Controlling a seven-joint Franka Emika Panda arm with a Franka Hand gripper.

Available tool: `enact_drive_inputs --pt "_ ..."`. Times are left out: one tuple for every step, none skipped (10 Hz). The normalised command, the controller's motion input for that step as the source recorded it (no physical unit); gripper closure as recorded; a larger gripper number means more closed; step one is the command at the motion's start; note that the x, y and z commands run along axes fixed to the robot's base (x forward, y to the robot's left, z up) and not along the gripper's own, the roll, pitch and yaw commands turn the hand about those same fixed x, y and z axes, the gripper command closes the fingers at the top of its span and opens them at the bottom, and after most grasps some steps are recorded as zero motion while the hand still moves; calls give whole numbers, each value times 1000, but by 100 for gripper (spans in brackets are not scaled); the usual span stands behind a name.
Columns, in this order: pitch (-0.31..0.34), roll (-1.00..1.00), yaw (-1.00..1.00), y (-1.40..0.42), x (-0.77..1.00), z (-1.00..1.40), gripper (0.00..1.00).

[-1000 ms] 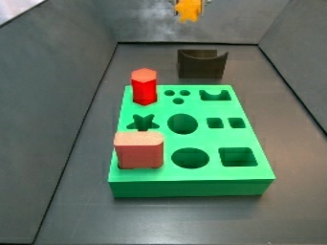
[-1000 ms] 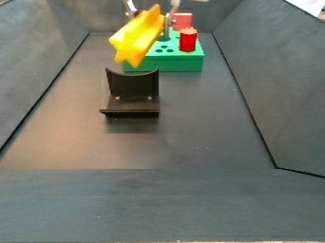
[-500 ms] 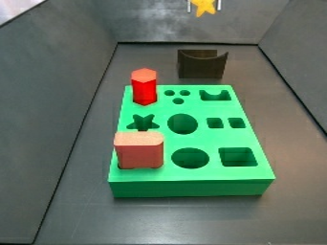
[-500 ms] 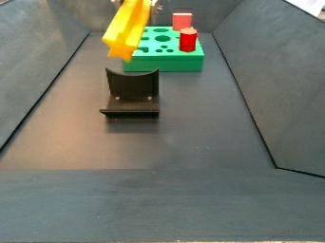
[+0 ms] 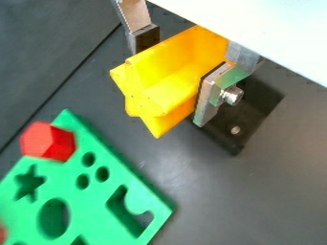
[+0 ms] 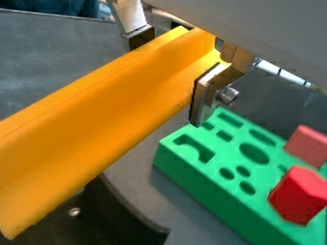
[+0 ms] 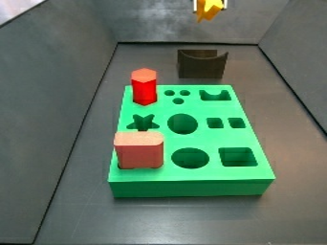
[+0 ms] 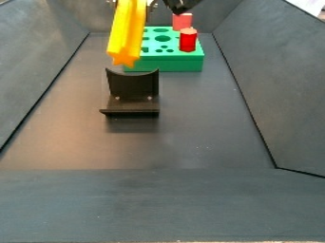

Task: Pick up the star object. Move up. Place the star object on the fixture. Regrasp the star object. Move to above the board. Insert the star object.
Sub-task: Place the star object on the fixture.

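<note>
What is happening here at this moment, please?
The gripper holds the yellow star object in the air, above the dark fixture. The piece hangs at a slant and does not touch the fixture. The green board lies apart; its star hole is empty, and a red hexagonal prism and a pink block stand on it.

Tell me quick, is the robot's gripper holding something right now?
Gripper: shut on the star object, fingers clamping its sides, held in the air above the fixture.
</note>
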Motion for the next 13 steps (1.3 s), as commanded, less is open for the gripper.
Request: enact_drive_inputs --pt "219 -1000 37 39 73 -14 100" --pt "238 -1000 4 42 81 -19 100" --pt "257 -1000 -37 42 83 -24 100" --pt "272 -1000 -90 45 79 -18 100" --pt "273 -948 -148 43 78 -20 100" --pt "231 -764 -190 46 81 -19 100" --pt "170 -520 -230 45 83 -21 100" --pt "123 -350 -243 43 84 -15 100" --pt "57 -219 -237 33 70 -6 100" --pt "24 -187 -231 35 64 -6 100" --pt "-14 -152 -203 39 66 -13 100" --pt "128 -54 -182 31 98 -1000 100" --pt "119 -51 -161 32 102 -1000 100"
